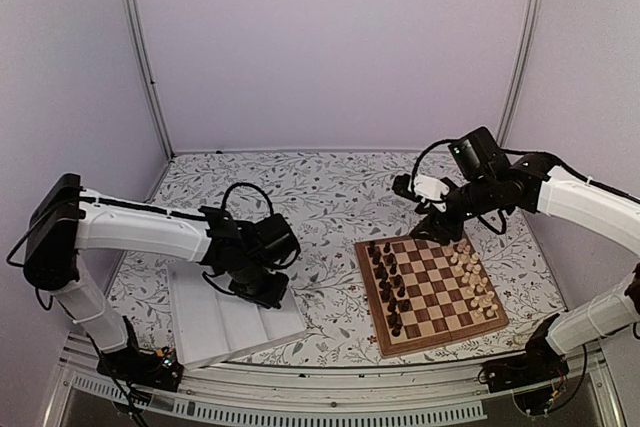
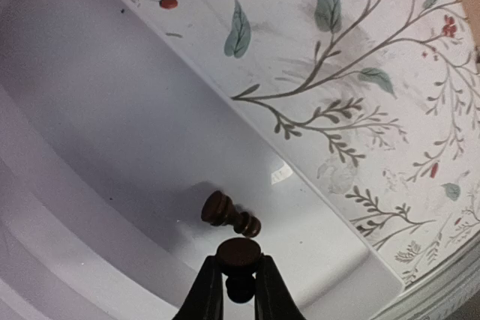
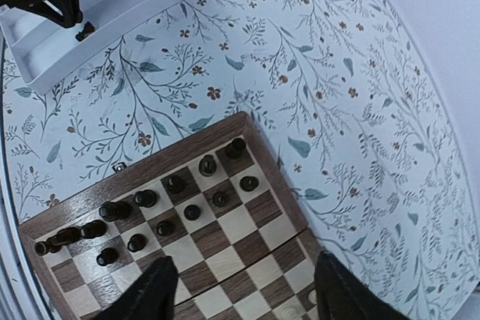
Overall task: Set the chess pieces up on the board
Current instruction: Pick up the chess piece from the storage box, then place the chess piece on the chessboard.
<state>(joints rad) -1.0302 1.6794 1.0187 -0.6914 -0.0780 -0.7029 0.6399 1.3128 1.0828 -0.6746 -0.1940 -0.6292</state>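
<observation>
My left gripper is down in the white ridged tray, shut on the round-based dark chess piece between its fingertips. A second dark piece lies on its side on the tray floor just beyond. From above, the left gripper sits over the tray's right end. The board lies at the right, with dark pieces along its left side and cream pieces along its right. My right gripper hangs open over the board's far edge with nothing between its fingers. Dark pieces stand below it.
The tray lies on the floral tablecloth at the near left, close to the table's front edge. White walls with metal posts close in the back and sides. A cable loops off the left wrist.
</observation>
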